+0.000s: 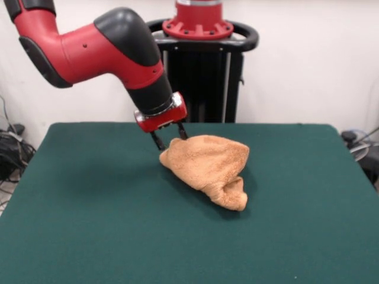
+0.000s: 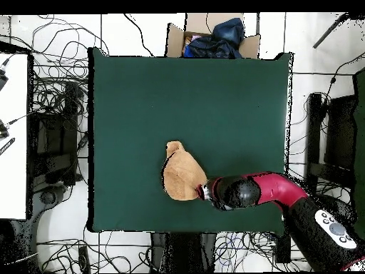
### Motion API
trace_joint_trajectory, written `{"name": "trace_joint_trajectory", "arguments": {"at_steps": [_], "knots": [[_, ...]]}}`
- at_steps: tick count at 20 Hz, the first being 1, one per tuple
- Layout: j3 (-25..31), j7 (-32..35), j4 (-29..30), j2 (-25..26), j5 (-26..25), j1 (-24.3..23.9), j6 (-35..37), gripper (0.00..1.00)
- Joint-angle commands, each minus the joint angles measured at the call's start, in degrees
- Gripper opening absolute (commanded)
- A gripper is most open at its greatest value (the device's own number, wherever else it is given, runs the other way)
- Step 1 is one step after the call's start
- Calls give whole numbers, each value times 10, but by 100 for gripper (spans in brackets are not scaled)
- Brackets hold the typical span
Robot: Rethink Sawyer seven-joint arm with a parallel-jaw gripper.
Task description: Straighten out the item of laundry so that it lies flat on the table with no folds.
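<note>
1. White wall behind; dark green table fills the front view, with cable tangles on the floor around it in the overhead view.
2. Cardboard box holding dark blue cloth sits off one table edge.
3. Towel lies bunched in a lumpy heap near the table's middle, closer to the edge by the robot's base, with one twisted end pointing toward the opposite edge.
4. Gripper is tilted, fingers fully open, tips at the towel's edge on the base side. No cloth is pinched.
5. Red-and-black arm crosses the table's side edge.
6. No readable labels or writing anywhere.
</note>
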Motion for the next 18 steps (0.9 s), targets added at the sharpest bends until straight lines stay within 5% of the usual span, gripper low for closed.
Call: {"name": "trace_joint_trajectory", "arguments": {"at_steps": [1, 18], "knots": [[-36, -59, -68, 3, -23, 16, 23, 100], [3, -40, -19, 98, 82, -43, -1, 100]]}}
